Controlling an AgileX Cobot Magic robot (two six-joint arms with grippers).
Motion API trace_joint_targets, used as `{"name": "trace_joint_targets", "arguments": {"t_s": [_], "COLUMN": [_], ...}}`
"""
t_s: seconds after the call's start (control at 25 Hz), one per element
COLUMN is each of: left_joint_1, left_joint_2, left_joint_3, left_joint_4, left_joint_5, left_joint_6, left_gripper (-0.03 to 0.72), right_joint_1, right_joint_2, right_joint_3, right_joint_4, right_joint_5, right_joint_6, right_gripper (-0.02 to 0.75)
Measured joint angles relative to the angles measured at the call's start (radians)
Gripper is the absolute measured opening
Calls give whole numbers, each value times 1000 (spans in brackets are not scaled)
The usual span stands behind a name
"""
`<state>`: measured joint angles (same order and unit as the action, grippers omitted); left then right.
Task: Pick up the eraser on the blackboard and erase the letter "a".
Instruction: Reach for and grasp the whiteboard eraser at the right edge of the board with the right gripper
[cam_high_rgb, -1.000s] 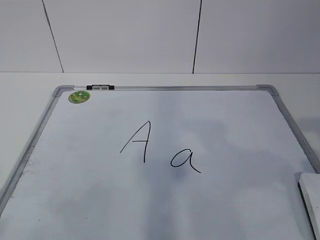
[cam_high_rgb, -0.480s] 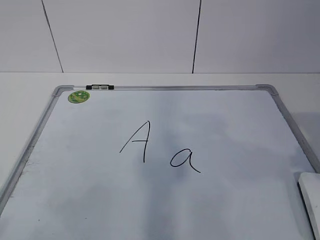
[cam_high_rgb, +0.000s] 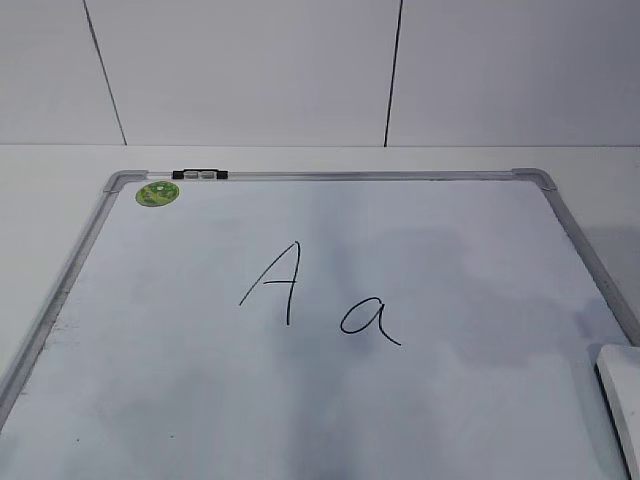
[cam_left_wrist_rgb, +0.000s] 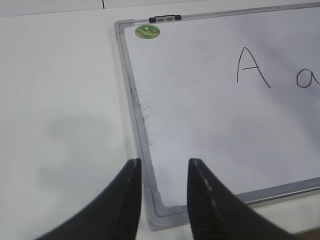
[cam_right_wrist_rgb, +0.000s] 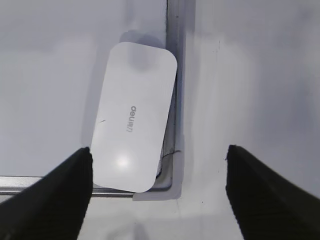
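— How many erasers and letters?
— One eraser (cam_right_wrist_rgb: 132, 117) at the blackboard's (cam_high_rgb: 150, 330) corner, at my spread right end effector's (cam_right_wrist_rgb: 159, 192) eleven o'clock. Two letters; the letter "a" (cam_high_rgb: 368, 320) mid-board. Left end effector (cam_left_wrist_rgb: 162, 192) partly parted, empty.

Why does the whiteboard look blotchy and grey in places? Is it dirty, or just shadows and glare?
Mostly shadows. Exterior view: soft grey patches darken the blackboard right of the letter "a". Right wrist view: a small bright glare spot on the eraser, whose shadow falls beyond it. Left wrist view: real dark smudges along the frame.
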<state>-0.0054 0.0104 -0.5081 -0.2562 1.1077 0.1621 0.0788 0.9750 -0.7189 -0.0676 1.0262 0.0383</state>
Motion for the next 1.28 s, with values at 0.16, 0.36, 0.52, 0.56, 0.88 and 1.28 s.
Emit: {"name": "trace_joint_targets", "arguments": {"t_s": [0.16, 0.36, 0.52, 0.56, 0.88, 1.28], "left_joint_1": [0, 0, -6, -6, -7, -7], "left_joint_2": [0, 0, 0, 0, 0, 0], "left_joint_3": [0, 0, 0, 0, 0, 0], "left_joint_4": [0, -2, -22, -22, -23, -24], "left_joint_5": [0, 0, -2, -2, -3, -3], "left_joint_6": [0, 0, 0, 0, 0, 0], "left_gripper": [239, 239, 239, 239, 239, 239], "right_joint_1": [0, 0, 0, 0, 0, 0], "right_joint_2": [48, 108, 142, 145, 196, 307], "right_joint_3": [0, -2, -2, -2, -4, -4], "right_joint_4": [-3, 51, 94, 99, 107, 141], "right_joint_5": [2, 23, 34, 34, 24, -12], "right_joint_6": [8, 113, 191, 201, 220, 216], "right_gripper": [666, 666, 666, 666, 666, 666]}}
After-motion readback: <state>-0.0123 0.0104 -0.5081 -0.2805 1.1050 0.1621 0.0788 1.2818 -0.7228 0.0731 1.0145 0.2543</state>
